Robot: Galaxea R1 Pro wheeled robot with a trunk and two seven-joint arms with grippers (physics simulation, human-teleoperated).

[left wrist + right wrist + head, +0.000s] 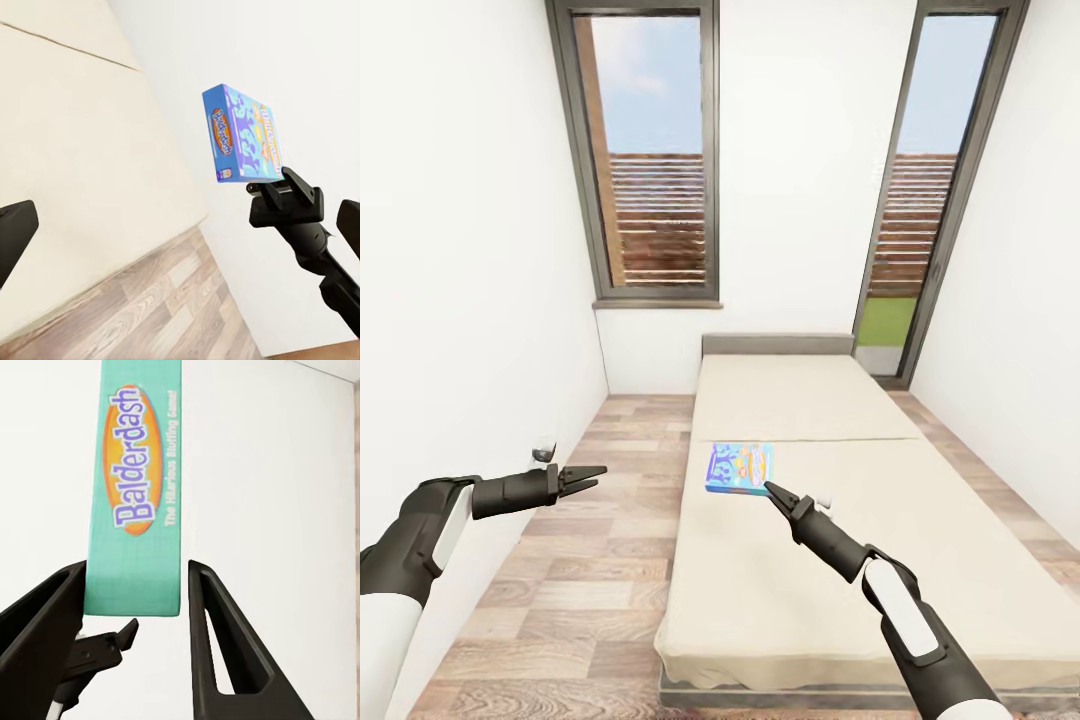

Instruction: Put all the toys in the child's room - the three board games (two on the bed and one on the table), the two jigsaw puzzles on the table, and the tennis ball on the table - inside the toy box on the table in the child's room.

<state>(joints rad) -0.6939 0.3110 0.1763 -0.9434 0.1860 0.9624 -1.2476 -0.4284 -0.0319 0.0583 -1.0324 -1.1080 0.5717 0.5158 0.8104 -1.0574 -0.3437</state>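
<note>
Board game, a small blue box (740,468), sits with its near edge between the two black fingers of the right gripper (768,488), over the left side of the bed (800,400). The right wrist view shows the box edge (135,487) filling most of the gap, with one finger (217,645) a sliver apart from it, so whether the jaws have truly clamped cannot be told. The left wrist view shows the same box (241,133) flat at the tip of that gripper against the white wall, which suggests it is lifted clear of the mattress. The left gripper (582,480) hovers over the wood floor (590,560) beside the bed, its fingers spread apart and holding nothing. To do this step well, the right fingers likely need to close squarely on the thin edge, seated deep enough that the flat box cannot pivot or slip during the carry to the toy box. Lettering on the edge reads "Balderdash" in purple on an orange oval, with smaller words beside it beginning "The Hilarious Bluffing". Two tall windows (655,150) stand behind the grey headboard (778,345).
</note>
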